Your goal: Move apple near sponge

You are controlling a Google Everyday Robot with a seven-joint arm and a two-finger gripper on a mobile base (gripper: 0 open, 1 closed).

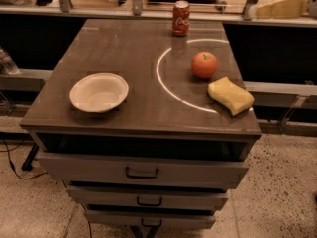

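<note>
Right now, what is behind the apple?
A red soda can stands apart at the back of the table. The gripper is beyond the table, upper right. The apple hides only a tabletop strip.

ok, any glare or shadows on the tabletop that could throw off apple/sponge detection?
Camera view: the light is warm and dim. A bright curved glare arc on the tabletop sweeps left of the apple and ends by the sponge, crossing neither. There is a soft shadow under the bowl. The gripper sits at the top right, beyond the table.
</note>
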